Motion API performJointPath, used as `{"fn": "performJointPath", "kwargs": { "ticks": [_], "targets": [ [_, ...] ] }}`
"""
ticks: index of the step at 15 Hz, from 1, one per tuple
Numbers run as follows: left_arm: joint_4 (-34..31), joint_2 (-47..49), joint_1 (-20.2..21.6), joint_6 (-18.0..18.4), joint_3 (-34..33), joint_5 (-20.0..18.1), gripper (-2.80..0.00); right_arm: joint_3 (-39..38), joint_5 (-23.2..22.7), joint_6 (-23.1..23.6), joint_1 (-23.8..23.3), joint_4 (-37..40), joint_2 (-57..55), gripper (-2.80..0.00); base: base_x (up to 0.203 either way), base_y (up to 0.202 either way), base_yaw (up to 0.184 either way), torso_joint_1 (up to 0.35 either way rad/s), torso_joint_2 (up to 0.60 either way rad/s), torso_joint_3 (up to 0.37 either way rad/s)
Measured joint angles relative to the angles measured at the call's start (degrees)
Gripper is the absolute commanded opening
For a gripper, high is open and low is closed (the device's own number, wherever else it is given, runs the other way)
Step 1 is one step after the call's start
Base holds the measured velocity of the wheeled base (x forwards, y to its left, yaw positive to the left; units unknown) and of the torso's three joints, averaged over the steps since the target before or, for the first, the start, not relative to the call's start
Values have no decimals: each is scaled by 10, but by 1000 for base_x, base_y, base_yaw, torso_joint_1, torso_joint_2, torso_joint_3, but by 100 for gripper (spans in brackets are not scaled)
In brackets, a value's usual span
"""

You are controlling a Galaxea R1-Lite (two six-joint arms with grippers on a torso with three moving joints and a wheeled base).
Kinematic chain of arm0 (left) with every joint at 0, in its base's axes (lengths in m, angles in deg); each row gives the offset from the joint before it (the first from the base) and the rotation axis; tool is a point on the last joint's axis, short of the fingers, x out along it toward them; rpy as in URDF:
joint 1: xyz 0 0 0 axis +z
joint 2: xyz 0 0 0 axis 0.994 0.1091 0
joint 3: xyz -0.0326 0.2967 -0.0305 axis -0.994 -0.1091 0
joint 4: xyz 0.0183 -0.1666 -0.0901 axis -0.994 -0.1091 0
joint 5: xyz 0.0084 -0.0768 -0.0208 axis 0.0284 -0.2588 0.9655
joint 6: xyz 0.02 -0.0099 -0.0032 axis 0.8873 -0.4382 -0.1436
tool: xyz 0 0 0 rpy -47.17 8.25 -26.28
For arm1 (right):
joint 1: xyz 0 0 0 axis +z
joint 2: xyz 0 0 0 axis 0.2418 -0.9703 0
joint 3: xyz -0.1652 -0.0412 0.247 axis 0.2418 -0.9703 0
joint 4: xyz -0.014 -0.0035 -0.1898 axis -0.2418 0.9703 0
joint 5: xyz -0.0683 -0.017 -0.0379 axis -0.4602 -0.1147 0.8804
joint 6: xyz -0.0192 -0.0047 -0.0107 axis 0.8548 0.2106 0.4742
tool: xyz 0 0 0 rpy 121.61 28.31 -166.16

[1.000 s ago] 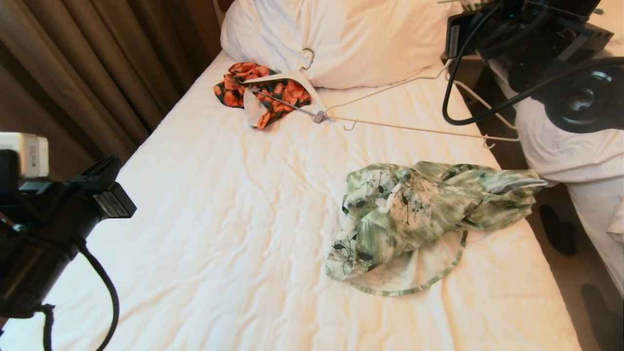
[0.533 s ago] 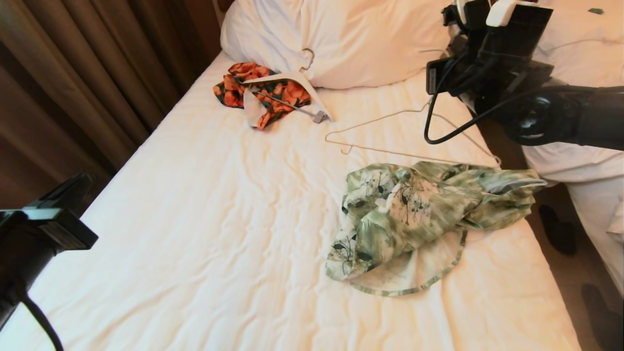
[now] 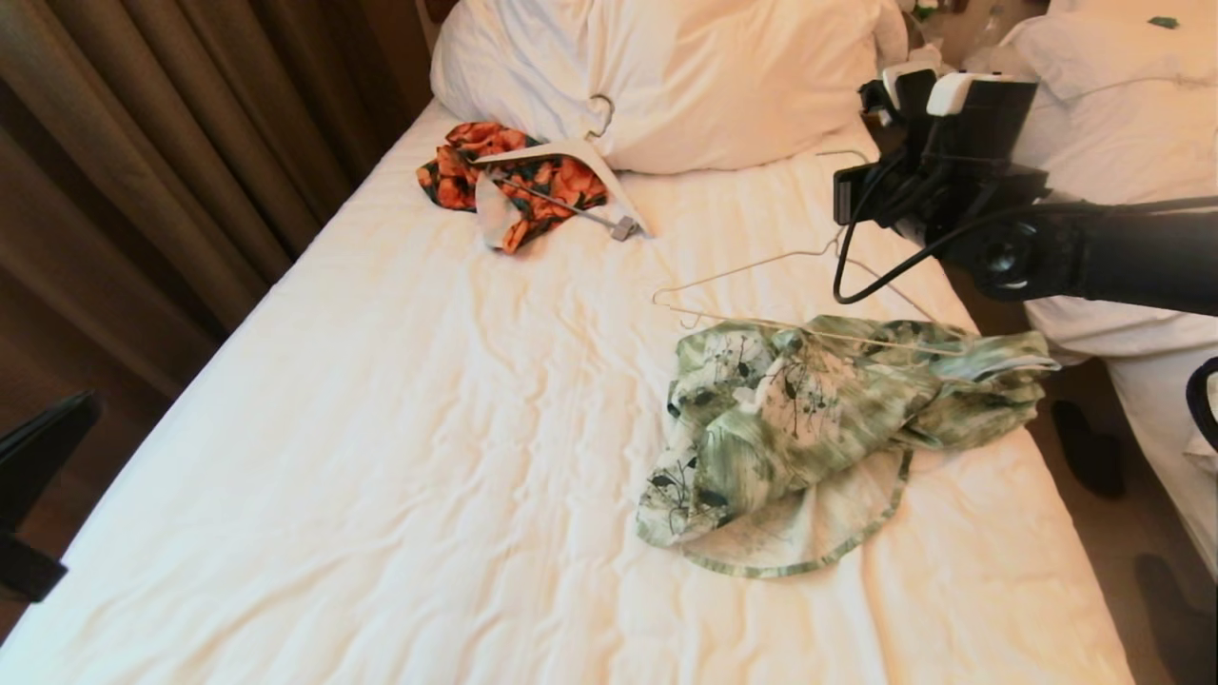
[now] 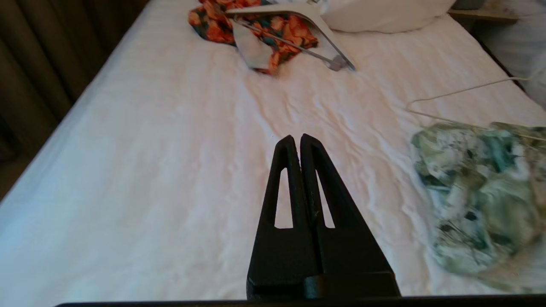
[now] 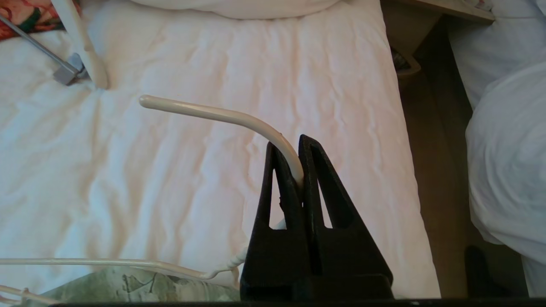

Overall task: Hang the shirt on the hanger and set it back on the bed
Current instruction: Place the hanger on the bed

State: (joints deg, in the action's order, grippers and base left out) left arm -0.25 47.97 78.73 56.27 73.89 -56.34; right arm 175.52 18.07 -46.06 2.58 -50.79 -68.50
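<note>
Lying crumpled on the right half of the bed [image 3: 400, 400], the shirt [image 3: 818, 419] spreads its green and white folds toward the mattress's right edge, with one hem fanned out on the near side. Across its far edge runs the bottom bar of the hanger [image 3: 761, 276], whose thin cream arms rise toward the far right, where its hook is held. The right tool [image 5: 298, 170] is closed tight on that curved hook, the cream rod passing between its black fingers and bending away over the sheet; in the head view this arm reaches in from the right, above the bed's far right corner. The left tool [image 4: 297, 145] hovers over the bare sheet on the near left, its two fingers pressed together with nothing between them, well apart from the shirt. Farther off, near the far left, a small orange-and-black garment [image 3: 514, 181] lies with a thicker white hanger [image 3: 571, 157] on top of it, just beside the big white pillow [image 3: 666, 67]. Brown curtains [image 3: 162, 143] hang along the left side, and a second bed [image 3: 1132, 124] stands on the right.
</note>
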Motion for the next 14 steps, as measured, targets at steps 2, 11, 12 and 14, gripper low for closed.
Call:
{"fn": "performJointPath", "kwargs": {
  "ticks": [2,11,12,14],
  "targets": [
    [-77,-48,-1,-16,11,-8,-280,0,-8,0,-2,0,-15,-280,0,0,0,0,0,0],
    [-179,-171,-1,-20,28,-9,-280,1,-12,2,-10,-3,-60,0,0,0,0,0,0,0],
    [-179,-178,-1,-20,28,-8,-280,0,-9,2,-10,-3,-57,0,0,0,0,0,0,0],
    [-189,-192,-1,-20,28,-9,-280,-5,10,1,-8,0,-43,-280,0,0,0,0,0,0]
  ]
}}
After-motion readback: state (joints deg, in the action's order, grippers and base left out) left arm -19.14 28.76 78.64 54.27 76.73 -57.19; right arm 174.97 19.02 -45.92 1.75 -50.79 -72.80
